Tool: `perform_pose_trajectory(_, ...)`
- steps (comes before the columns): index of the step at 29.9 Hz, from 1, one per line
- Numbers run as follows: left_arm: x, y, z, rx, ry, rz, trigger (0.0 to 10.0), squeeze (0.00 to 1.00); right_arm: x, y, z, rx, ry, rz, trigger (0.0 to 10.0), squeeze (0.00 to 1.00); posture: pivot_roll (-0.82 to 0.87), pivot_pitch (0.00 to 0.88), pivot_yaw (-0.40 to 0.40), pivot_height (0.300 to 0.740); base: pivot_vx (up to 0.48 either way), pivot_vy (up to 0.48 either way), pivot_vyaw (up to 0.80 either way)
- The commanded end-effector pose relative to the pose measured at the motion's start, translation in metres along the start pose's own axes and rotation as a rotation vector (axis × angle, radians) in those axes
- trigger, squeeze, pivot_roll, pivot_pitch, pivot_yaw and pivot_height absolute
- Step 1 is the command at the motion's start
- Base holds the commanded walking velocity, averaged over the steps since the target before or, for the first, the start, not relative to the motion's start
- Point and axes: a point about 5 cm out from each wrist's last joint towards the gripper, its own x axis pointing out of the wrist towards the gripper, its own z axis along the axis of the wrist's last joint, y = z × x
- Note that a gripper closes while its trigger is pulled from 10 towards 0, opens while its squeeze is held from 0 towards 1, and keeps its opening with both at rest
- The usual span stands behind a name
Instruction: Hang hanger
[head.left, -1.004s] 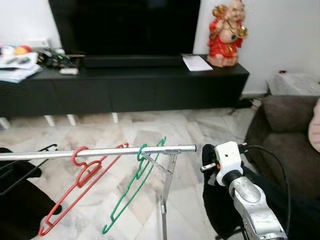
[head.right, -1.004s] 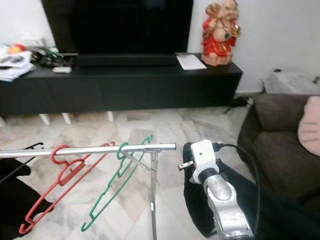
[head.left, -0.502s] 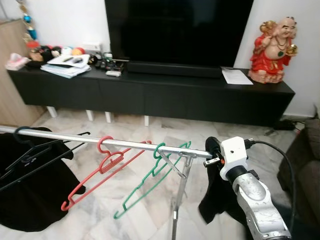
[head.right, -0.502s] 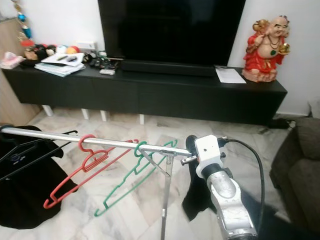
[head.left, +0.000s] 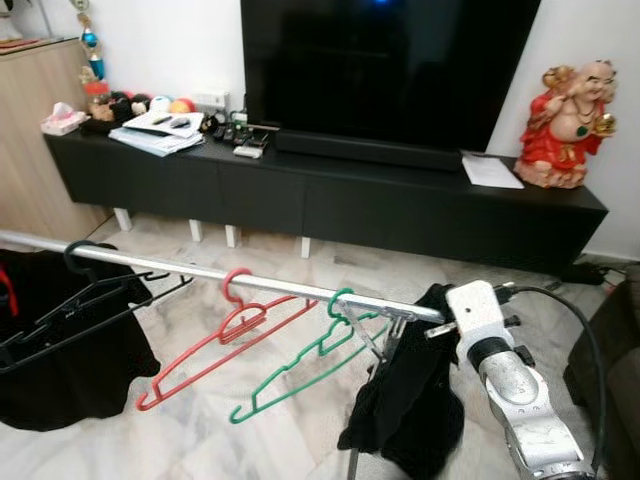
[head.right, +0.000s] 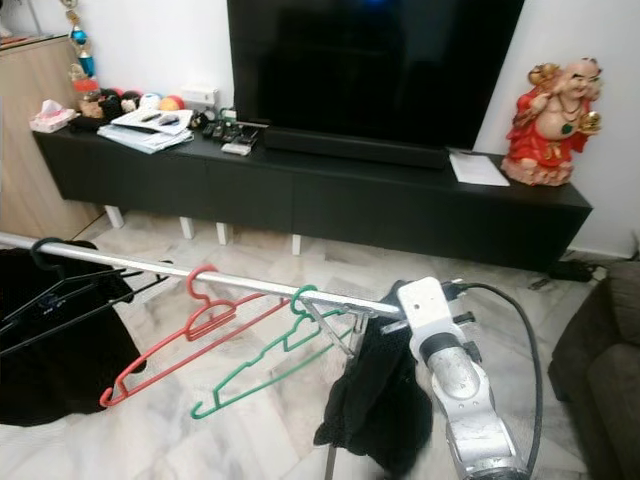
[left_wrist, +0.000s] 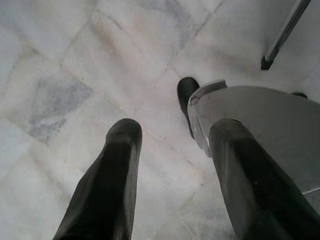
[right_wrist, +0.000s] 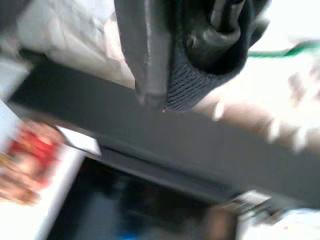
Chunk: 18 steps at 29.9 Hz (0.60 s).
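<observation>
While the right gripper (right_wrist: 200, 50) sits at the free end of the rail (head.left: 250, 277), jaws clenched on a black garment (head.left: 405, 405), any hanger inside is hidden. To hang it well: lift the hook above the rail, settle it beside the green hanger (head.left: 310, 365). Left gripper (left_wrist: 172, 170) idle, jaws released, over the floor.

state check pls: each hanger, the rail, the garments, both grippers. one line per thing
red hanger: empty, hooked on the rail
green hanger: empty, hooked on the rail, near its end
black hanger: on the rail, empty, with a black garment behind it
rail: level on its stand
right gripper: raised at the rail's end, shut on a dark garment
dark garment: hanging from the right gripper, bunched
left gripper: open, idle, pointing at the floor
TV: off
</observation>
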Motion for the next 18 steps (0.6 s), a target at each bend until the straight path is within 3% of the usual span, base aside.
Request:
perform_pose_trajectory(1,-0.001,-0.006,-0.009,0.004,0.035,-0.028,10.0,0.0,0.001,-0.021,0.024,0.102,-0.112,-0.148,10.0,0.0,-0.03,0.01,-0.024,0.74,0.0,0.0,0.0)
perform_pose_trajectory(3,-0.001,-0.006,-0.009,0.004,0.034,-0.029,10.0,0.0,-0.007,-0.033,0.015,0.227,-0.085,-0.29,10.0,0.0,-0.03,0.01,-0.024,0.74,0.0,0.0,0.0)
perform_pose_trajectory(6,-0.001,-0.006,-0.009,0.004,0.033,-0.03,10.0,0.0,-0.018,-0.04,0.0,0.279,-0.021,-0.394,10.0,0.0,-0.03,0.01,-0.022,0.74,0.0,0.0,0.0)
perform_pose_trajectory(12,-0.001,-0.006,-0.009,0.007,0.034,-0.029,10.0,0.0,-0.037,-0.029,-0.037,0.191,0.157,-0.373,10.0,0.0,-0.03,0.011,-0.022,0.74,0.0,0.0,0.0)
perform_pose_trajectory(18,-0.001,-0.005,-0.009,0.009,0.034,-0.029,10.0,0.0,-0.05,-0.011,-0.066,0.185,0.3,-0.298,10.0,0.0,-0.03,0.011,-0.022,0.74,0.0,0.0,0.0)
